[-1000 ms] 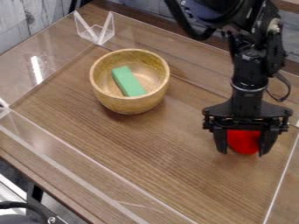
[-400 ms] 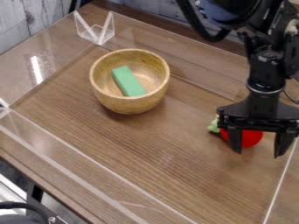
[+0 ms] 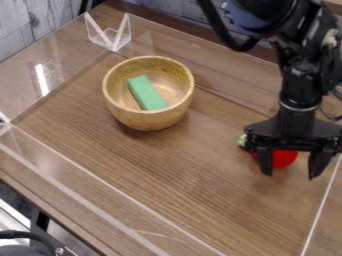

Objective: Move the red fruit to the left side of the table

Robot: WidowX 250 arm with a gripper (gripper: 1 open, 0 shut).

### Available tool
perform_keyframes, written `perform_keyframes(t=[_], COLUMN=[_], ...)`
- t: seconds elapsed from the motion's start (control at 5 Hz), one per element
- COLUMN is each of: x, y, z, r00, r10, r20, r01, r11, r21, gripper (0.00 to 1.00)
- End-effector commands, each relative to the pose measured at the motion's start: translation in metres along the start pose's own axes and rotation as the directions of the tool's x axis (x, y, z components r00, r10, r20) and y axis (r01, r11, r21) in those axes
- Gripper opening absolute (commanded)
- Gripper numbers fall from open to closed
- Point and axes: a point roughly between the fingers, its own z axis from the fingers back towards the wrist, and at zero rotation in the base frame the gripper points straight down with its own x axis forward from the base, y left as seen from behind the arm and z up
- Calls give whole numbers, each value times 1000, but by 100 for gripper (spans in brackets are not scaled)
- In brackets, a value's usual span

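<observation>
Red fruit (image 3: 282,156), small, round and bright with a green leafy stem, is lying on the brown wood-grain table (image 3: 147,180), well to the right of the round wooden bowl (image 3: 150,93) holding a green block (image 3: 146,93). Black gripper (image 3: 293,165) is pointing downward, jaws spread wide, straddling the fruit without visibly clamping it.
</observation>
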Motion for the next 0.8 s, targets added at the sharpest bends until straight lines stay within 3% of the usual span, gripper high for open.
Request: perform_keyframes(t=[0.0, 0.6], x=[0, 19], y=[-8, 2], z=[9, 16], r00=[999, 996], r10=[8, -8], r20=[49, 86], r01=[-6, 11], r11=[999, 999], r21=[-36, -35], gripper=[100, 100])
